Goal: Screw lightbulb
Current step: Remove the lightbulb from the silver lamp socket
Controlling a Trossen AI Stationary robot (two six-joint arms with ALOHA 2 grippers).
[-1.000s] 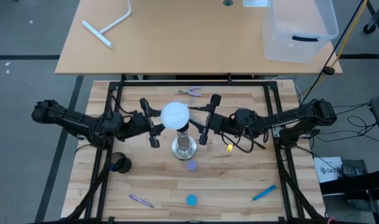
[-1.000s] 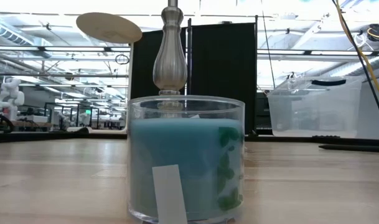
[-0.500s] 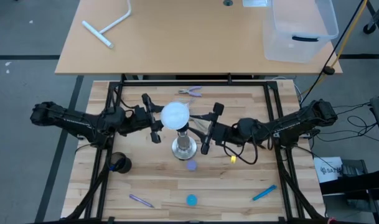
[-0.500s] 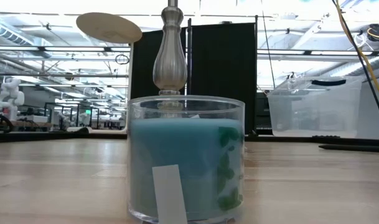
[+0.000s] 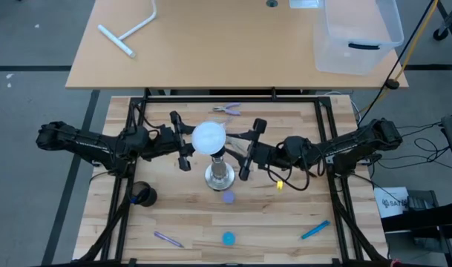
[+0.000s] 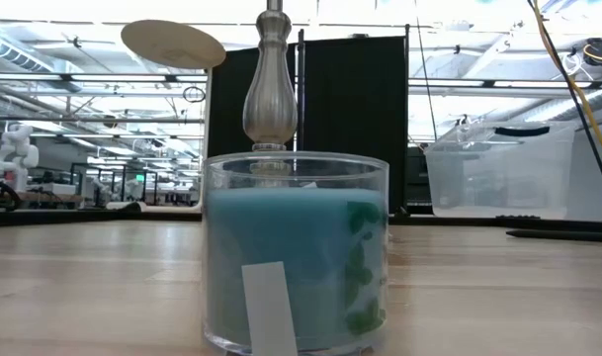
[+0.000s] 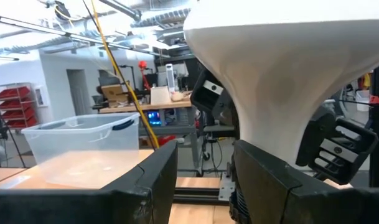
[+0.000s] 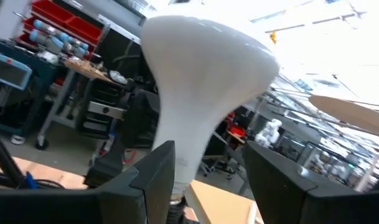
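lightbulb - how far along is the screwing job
Done: the lightbulb already sits upright on top of the socket stand. In hand: the left end effector and right end effector flank it, only the right with open fingers either side of the neck, neither clamped. Left: whether it is threaded fully home cannot be seen, so any final turns and backing both arms away.

White frosted globe lightbulb point(image 5: 208, 137), upright, globe uppermost, neck tapering downward onto silvery socket stand point(image 5: 220, 173) near table centre; seen close in wrist views point(image 7: 282, 81) point(image 8: 198, 81).

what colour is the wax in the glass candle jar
Blue-teal, seen best in the low view: candle jar.
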